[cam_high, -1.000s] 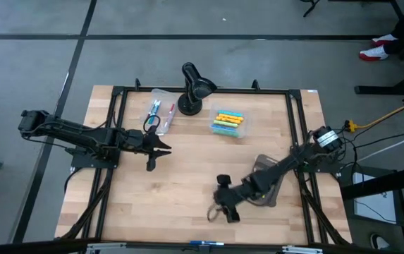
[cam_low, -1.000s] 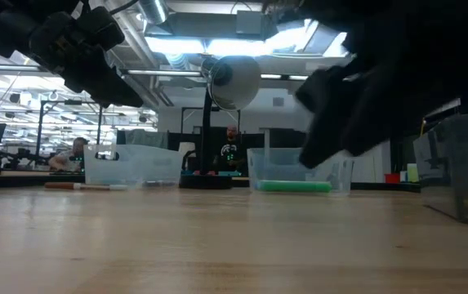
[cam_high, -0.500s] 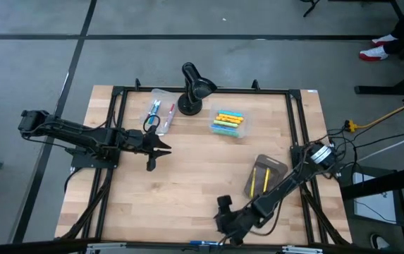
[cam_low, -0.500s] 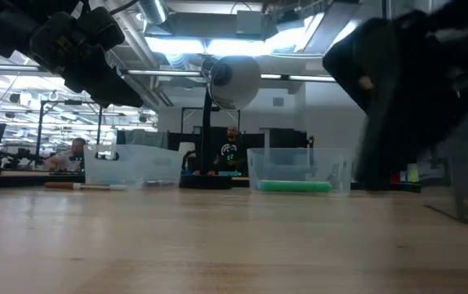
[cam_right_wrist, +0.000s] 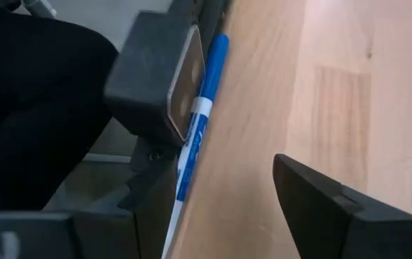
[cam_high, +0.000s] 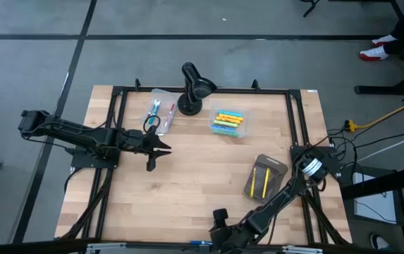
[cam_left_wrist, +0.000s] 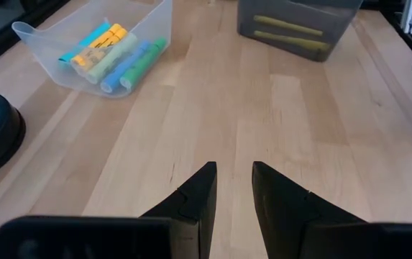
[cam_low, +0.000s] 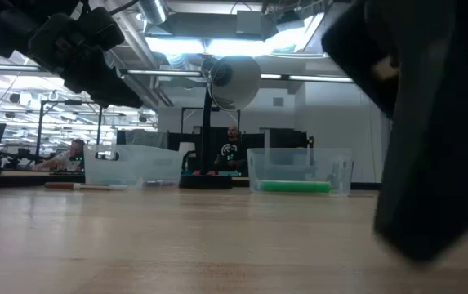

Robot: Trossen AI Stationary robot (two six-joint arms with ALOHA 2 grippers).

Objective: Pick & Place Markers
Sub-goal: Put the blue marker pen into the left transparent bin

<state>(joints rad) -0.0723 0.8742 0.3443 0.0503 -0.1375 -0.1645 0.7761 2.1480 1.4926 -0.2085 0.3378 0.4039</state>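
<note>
Your right gripper [cam_right_wrist: 223, 194], fingers parted and empty, straddles a blue marker [cam_right_wrist: 200, 108] at the table's near edge [cam_high: 152, 240]; left gripper [cam_high: 161, 149] waits, slightly open, over bare wood.

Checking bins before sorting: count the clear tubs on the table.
2: one clear tub left of the desk lamp, one clear tub right of it. The grey container isn't counted.

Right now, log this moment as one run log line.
right gripper: open, at table's near edge by blue marker | left gripper: open, waiting mid-table | markers in clear bin
</note>
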